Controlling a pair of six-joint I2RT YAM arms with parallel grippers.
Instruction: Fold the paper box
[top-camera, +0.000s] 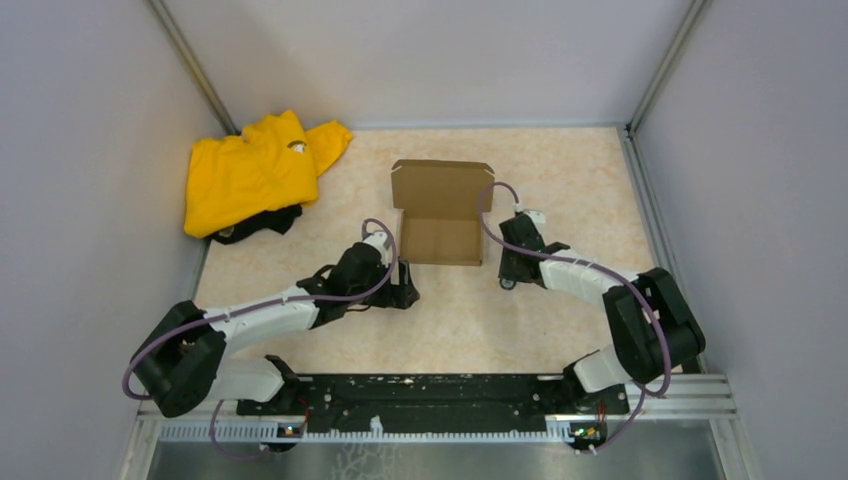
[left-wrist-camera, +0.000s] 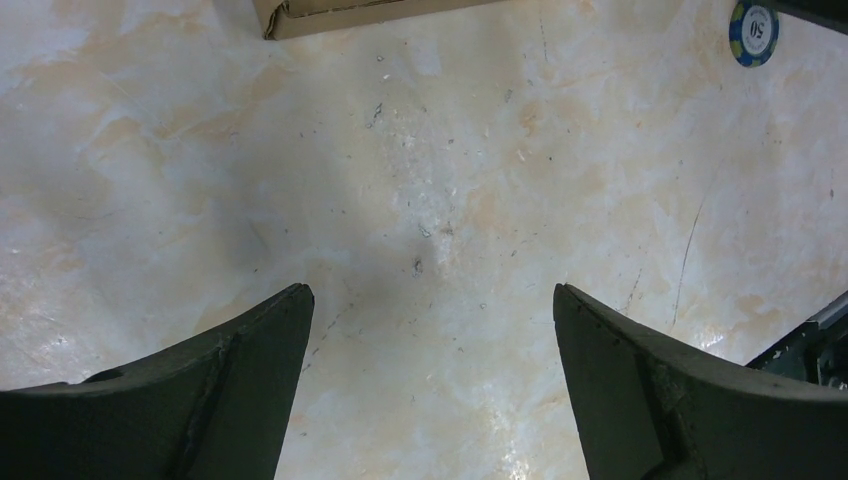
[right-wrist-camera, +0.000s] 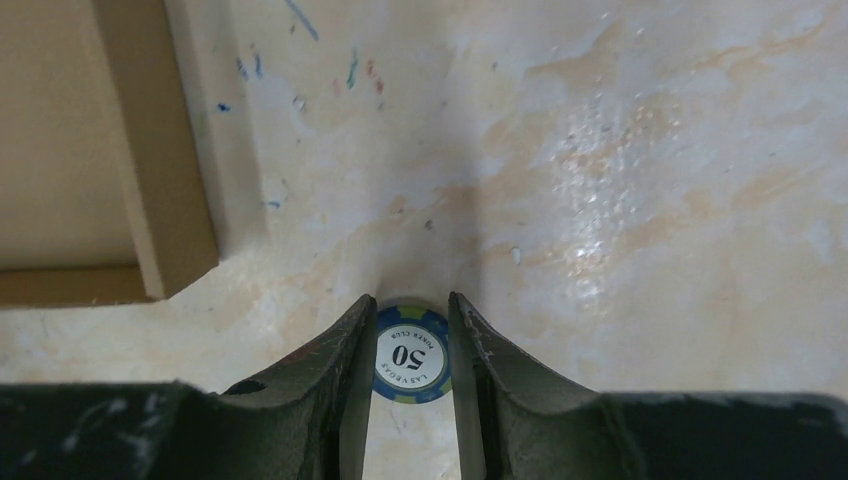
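In all three views, a poker chip (right-wrist-camera: 410, 352) is shown, flanked by the right hand (right-wrist-camera: 411, 300); whether it is clamped cannot be told. The left hand (left-wrist-camera: 430, 290) is spread apart.

The paper box (top-camera: 440, 215) is plain, unprinted brown. At its ten o'clock, the garment (top-camera: 255, 175) is bright yellow. The table (top-camera: 560, 180) is cream, marbled with peach. The poker chip (right-wrist-camera: 410, 352) is blue with pale edge stripes and a white centre.
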